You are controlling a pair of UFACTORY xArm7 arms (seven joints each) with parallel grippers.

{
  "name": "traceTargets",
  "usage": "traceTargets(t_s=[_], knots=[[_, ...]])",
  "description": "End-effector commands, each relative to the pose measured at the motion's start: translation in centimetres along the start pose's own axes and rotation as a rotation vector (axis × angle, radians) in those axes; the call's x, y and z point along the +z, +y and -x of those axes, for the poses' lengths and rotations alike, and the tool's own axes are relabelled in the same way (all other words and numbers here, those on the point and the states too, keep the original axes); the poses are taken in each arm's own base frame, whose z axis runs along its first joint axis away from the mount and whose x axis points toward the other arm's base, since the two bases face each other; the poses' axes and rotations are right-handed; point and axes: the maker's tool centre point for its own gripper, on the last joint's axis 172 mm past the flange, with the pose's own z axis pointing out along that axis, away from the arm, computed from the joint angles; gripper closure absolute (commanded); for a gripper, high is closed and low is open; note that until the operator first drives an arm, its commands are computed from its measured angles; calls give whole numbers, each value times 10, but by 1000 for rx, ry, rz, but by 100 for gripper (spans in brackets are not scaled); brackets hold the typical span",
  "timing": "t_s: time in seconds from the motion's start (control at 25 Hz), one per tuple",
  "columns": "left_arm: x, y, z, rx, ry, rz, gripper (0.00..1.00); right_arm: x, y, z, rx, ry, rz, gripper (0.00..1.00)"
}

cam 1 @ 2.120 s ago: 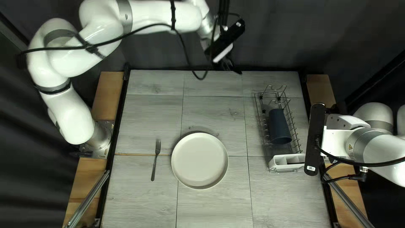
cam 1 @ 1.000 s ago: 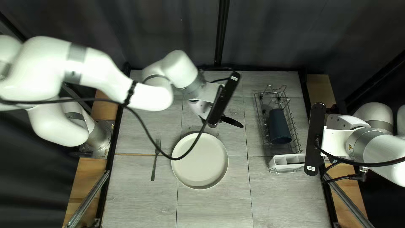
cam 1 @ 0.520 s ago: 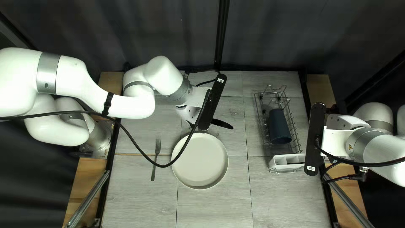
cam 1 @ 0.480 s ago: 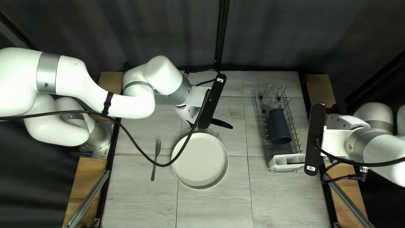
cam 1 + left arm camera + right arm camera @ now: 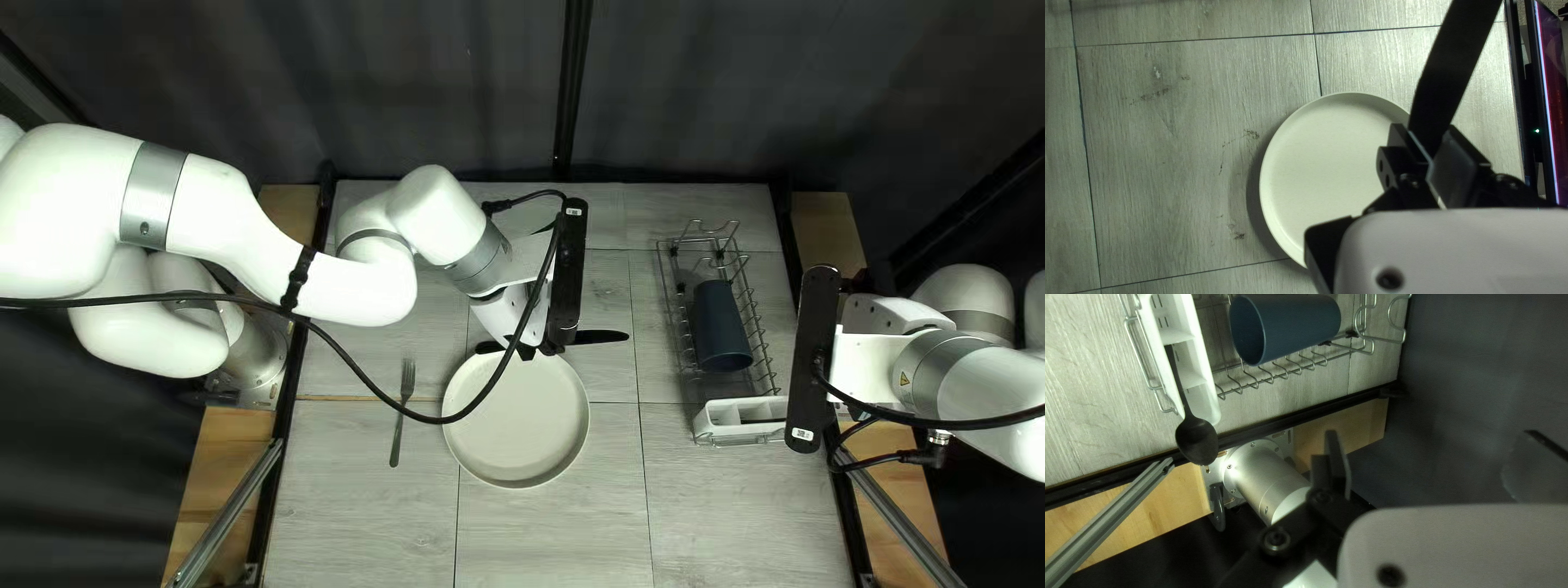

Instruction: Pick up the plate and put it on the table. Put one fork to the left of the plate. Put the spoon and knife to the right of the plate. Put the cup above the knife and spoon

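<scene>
Gripper left [image 5: 539, 348]: closed, pinching knife [image 5: 1451, 71] | gripper right [image 5: 880, 316]: fingers wide apart

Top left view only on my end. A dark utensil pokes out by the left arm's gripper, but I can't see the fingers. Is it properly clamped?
Observer: Yes. The left wrist view shows both fingers of the left gripper shut on its flat, dark shape, most likely the knife.
Operator: And the spoon? The right arm covers that end of the rack for me.
Observer: The right wrist view shows the spoon lying in the white caddy, its bowl jutting past the end.
Operator: Is the right gripper holding anything?
Observer: No. In its wrist view, the right gripper has its fingers wide apart with nothing between them.
</scene>
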Motion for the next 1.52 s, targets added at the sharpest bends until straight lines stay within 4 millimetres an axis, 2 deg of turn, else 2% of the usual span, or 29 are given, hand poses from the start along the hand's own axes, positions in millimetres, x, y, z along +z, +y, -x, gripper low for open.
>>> traceTargets(t_s=[0.04,0.24,0.32,0.36,0.4,0.48,0.76,0.96,1.32,1.44,1.48,1.52], knots=[[10,37,-18,-181,-29,15,100,0,0,0,0,0,0,0],[8,33,-15,-200,-19,32,100,0,0,0,0,0,0,0],[15,32,-17,-374,67,31,100,0,0,0,0,0,0,0],[17,36,-17,-459,79,3,100,0,0,0,0,0,0,0],[18,49,-18,-539,105,-22,100,0,0,0,0,0,0,0],[14,60,-19,-537,121,-39,100,0,0,0,0,0,0,0],[10,57,-16,-544,120,-23,100,0,0,0,0,0,0,0],[23,69,-26,-840,145,-79,100,0,0,0,0,0,0,0],[19,67,-24,-848,142,-65,100,0,0,0,0,0,0,0],[24,63,-27,-1009,162,-113,100,0,0,0,0,0,0,0],[24,66,-27,-1120,169,-155,100,0,0,0,0,0,0,0],[23,68,-27,-1145,171,-166,100,0,0,0,0,0,0,0]])
